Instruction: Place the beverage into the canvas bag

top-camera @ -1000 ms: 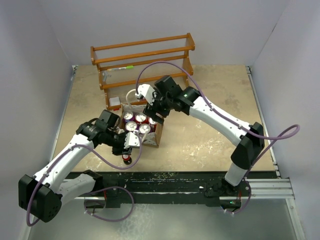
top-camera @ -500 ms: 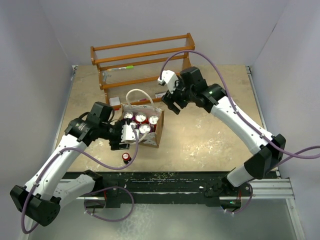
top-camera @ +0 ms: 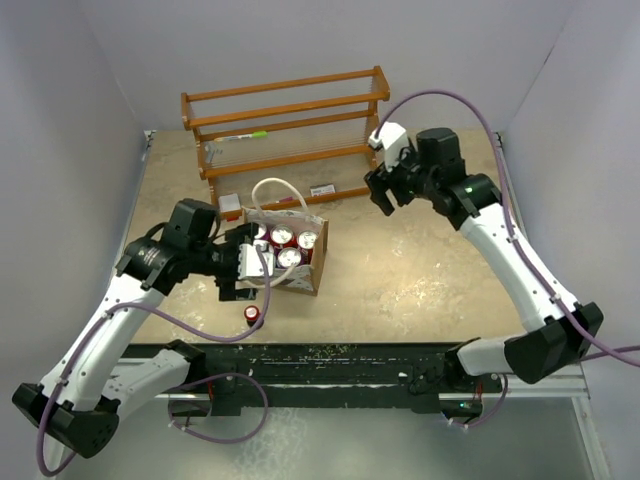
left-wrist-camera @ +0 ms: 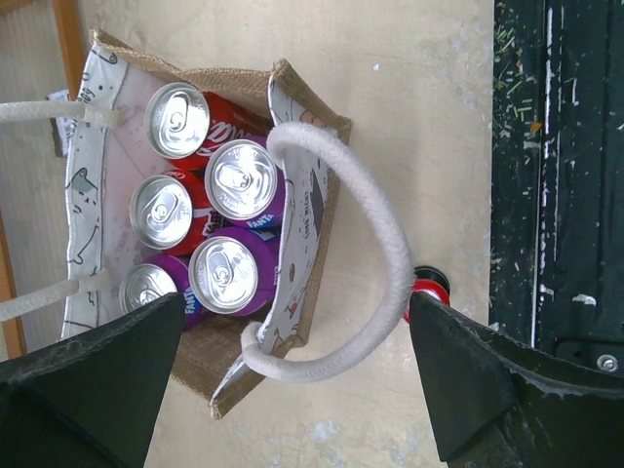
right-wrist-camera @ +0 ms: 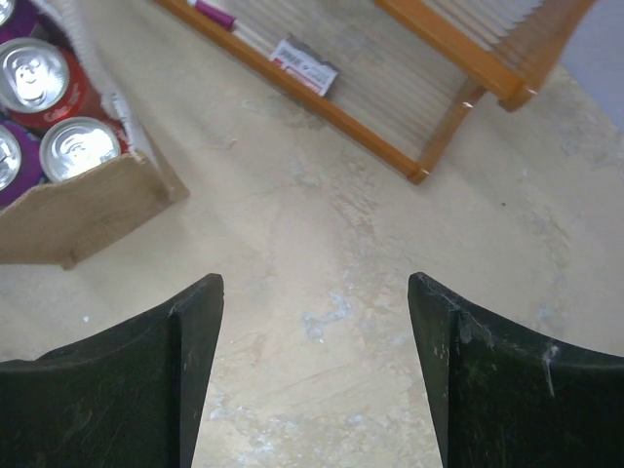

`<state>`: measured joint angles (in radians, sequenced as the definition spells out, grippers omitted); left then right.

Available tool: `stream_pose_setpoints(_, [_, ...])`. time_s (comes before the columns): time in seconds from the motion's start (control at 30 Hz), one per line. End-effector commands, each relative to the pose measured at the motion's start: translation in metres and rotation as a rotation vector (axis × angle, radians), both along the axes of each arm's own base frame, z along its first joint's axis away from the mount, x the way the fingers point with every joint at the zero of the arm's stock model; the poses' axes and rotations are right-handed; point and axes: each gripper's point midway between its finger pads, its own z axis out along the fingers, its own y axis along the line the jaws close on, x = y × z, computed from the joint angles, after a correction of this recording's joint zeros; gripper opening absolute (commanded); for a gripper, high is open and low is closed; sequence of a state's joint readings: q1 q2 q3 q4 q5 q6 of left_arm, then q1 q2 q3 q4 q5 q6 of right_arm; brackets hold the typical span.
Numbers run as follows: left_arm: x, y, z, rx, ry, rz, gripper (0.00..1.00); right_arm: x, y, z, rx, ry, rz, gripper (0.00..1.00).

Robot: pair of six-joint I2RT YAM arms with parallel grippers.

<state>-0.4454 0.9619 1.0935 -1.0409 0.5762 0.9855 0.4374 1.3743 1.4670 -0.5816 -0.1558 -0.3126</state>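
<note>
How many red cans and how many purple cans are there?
Red cans: 2, both inside the canvas bag.
Purple cans: 3, all inside the canvas bag.
Total: 5 cans.

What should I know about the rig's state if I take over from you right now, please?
Grippers: left gripper open and empty, above the near side of the canvas bag; right gripper open and empty, over bare table near the wooden rack.
Done: five cans stand in the bag.
Also there: one small dark bottle with a red cap sits on the table outside the bag, towards the near edge. It probably stays there, and the left arm is closer.
</note>
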Motion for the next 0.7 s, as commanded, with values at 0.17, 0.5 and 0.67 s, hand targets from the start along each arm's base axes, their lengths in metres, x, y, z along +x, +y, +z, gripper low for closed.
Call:
stream_pose_setpoints(0.17, [0.045,0.010,0.066,-0.233,-0.167,0.310,0.99,0.016,-0.067,0.054,0.190,-0.143,-0.241,0.80])
stream_pose_setpoints(0.5, [0.125,0.100,0.101,-0.354,-0.300,0.971,0.99,0.023,-0.129,0.064,0.199,-0.209,-0.437,0.89])
stream_pose_setpoints(0.67, [0.132,0.119,0.108,-0.378,-0.340,1.101,0.99,0.030,-0.137,0.055,0.159,-0.208,-0.468,1.00])
